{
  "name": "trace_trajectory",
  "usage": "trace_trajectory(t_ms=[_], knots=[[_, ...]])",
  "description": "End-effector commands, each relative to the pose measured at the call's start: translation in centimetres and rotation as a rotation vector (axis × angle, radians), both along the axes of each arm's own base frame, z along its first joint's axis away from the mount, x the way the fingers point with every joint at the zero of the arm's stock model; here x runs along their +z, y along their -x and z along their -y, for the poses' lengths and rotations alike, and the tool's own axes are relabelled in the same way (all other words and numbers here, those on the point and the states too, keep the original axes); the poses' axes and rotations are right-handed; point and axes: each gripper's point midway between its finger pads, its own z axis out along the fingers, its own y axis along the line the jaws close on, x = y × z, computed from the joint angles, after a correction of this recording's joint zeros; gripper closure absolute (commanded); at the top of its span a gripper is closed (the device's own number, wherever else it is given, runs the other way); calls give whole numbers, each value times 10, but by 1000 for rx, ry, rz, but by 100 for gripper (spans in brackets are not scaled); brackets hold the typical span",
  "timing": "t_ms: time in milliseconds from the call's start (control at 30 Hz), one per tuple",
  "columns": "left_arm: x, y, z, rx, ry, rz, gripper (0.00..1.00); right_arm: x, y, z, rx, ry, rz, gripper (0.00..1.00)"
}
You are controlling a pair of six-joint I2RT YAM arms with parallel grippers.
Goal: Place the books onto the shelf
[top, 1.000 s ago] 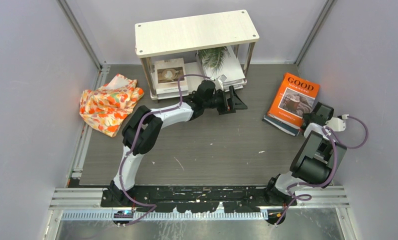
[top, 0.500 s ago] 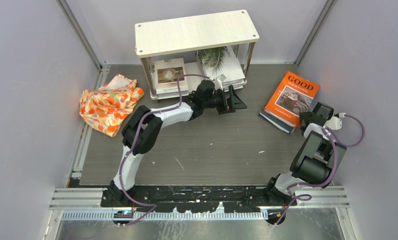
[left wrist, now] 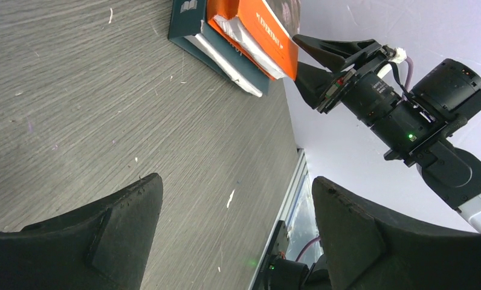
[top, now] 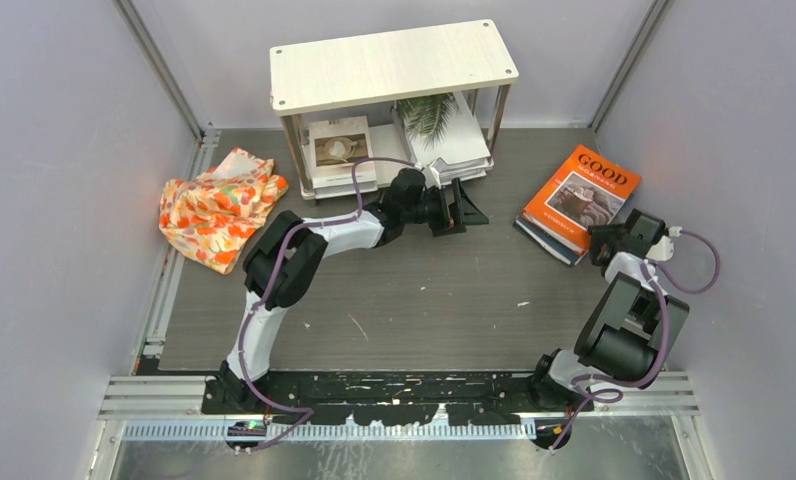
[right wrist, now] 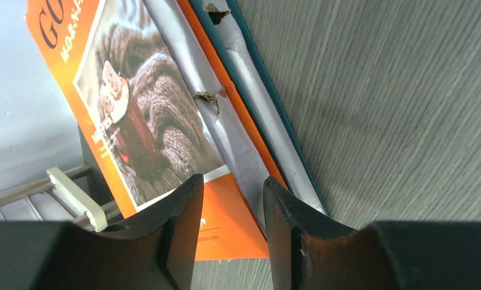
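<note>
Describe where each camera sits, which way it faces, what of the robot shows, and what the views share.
Top: above and behind the bases, looking down on the table, shelf and orange book; left arm and right arm show whole.
Left wrist: on the left arm, facing across the table to the right gripper; left fingers at the bottom.
Right wrist: on the right arm, facing down onto the orange book; right fingers at the bottom.
Shared: all show the orange book.

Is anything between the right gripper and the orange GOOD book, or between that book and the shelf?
Nothing visible separates the right gripper from the orange book; its jaws sit at the book's near corner. Toward the shelf, the left gripper hangs open in front of the lower tier, on the likely path.
</note>
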Motion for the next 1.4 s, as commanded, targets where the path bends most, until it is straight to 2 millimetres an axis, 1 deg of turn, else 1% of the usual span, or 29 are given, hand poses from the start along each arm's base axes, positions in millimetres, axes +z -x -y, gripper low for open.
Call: trace_trajectory(t_ms=[0, 233, 400, 533, 633, 667, 733, 900, 1133, 1233, 1367], knots=[[49, -4, 0, 11, 101, 91, 7, 21, -6, -8, 45, 2, 65, 53], [48, -3, -1, 15, 113, 90, 7, 21, -7, -13, 67, -11, 72, 56], [48, -4, -2, 16, 116, 91, 7, 17, -7, -16, 75, -23, 72, 62], [47, -4, -5, 18, 114, 90, 7, 15, -7, -18, 79, -26, 73, 73], [48, -4, -6, 22, 115, 89, 7, 16, -6, -20, 83, -24, 74, 85], [49, -4, -7, 22, 115, 90, 7, 16, -4, -21, 83, -24, 71, 91], [50, -3, -7, 21, 113, 90, 7, 19, -4, -22, 83, -20, 74, 98], [54, -4, -7, 24, 113, 87, 7, 30, 1, -28, 95, -18, 79, 99], [66, -9, 1, 16, 140, 69, 5, 57, 12, -45, 135, -21, 110, 99], [68, -12, 5, 17, 160, 47, 4, 67, 16, -57, 158, -36, 131, 99], [72, -17, 11, 25, 186, 24, 3, 79, 17, -84, 215, -54, 154, 99]])
